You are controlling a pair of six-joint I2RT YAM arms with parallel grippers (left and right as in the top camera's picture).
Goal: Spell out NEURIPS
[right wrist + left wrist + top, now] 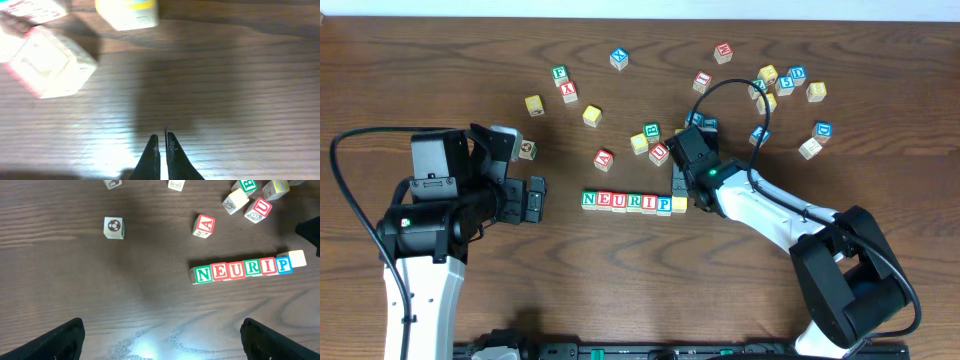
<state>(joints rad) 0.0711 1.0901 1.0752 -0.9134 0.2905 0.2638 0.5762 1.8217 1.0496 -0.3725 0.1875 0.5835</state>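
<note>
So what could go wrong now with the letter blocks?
1. The shut right gripper is close to the P end of the row. A careless move could bump the cubes crooked.
2. The last yellow cube shows a pale top, and I cannot read its letter. It may not show S.
3. That cube also sits slightly out of line with the P cube, so the word might look uneven.

Seven row cubes (632, 202) stand in line, and roughly twenty loose cubes (592, 115) lie scattered.
</note>
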